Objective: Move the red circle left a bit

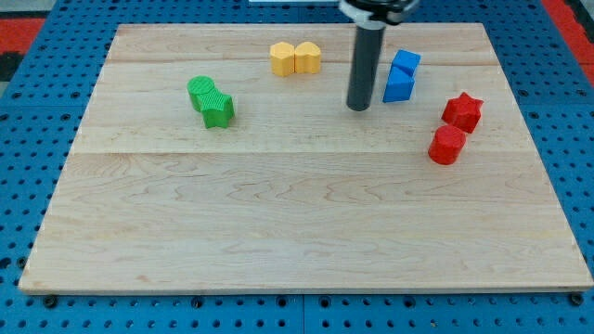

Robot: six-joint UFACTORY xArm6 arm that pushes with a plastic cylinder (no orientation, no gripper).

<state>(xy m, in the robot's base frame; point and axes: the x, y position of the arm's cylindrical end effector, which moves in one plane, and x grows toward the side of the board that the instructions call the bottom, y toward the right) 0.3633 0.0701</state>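
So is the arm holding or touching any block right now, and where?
Nothing is held. My tip rests on the board, touching no block: it stands just left of the blue blocks and well up-left of the red circle.

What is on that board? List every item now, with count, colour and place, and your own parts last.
Board: one, light wood, fills most of the view, on a blue pegboard surface.
Yellow blocks: two, side by side and touching, near the view's top, left of centre.
Green blocks: two, touching, at the view's upper left.
Blue blocks: two, touching, near the view's top, just right of the rod.
Red star: one, at the view's right.
Red circle: one, just below and left of the red star, close against it.
Rod: one, dark, upright, coming down from the view's top.
My tip: one, on the board left of the blue blocks, well up and left of the red circle, touching no block.
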